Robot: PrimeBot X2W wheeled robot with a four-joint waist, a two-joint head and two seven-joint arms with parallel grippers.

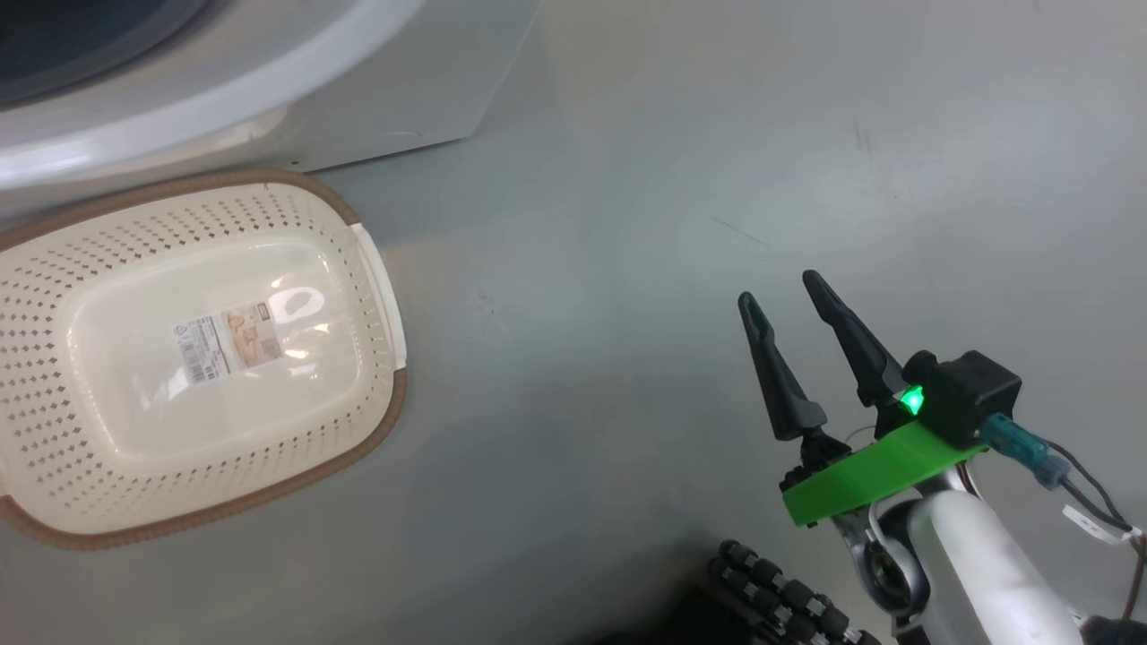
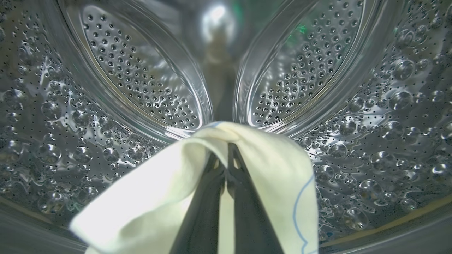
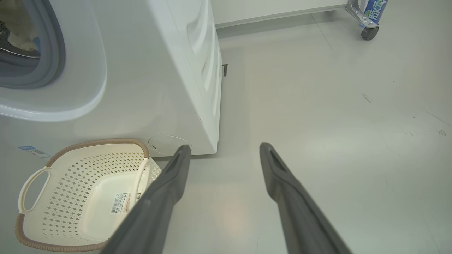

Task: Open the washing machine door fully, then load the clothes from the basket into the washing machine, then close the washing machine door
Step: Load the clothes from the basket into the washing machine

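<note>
Left hand (image 2: 227, 146): the two dark fingers are pressed together at the tips and pinch a fold of pale cream-yellow cloth (image 2: 272, 176). The cloth drapes over both fingers and hangs down on either side; a thin blue line runs along its right edge. Hand and cloth are inside the steel drum (image 2: 141, 81) of the washing machine (image 3: 159, 70), with perforated, dimpled walls all around and two curved drum panels ahead of the fingertips.

Right hand (image 1: 778, 288): fingers spread apart with nothing between them, held above the grey floor (image 1: 627, 179), well apart from the basket (image 1: 54, 296) and to the side of the machine's front corner. A green mount and a lit green lamp sit behind the fingers.

Basket: cream, perforated sides, brown rim, white side handles. It stands on the floor just beside the foot of the washing machine, below the round opening. The label sticker (image 1: 228, 340) on its bottom is in plain sight.

Washing machine: white front, grey rubber gasket (image 3: 53, 53) around the opening. A blue-and-white sticker (image 3: 31, 151) sits low on the front, just behind the basket.

Far floor, right wrist view: a caster wheel (image 3: 369, 32) on a metal frame.
</note>
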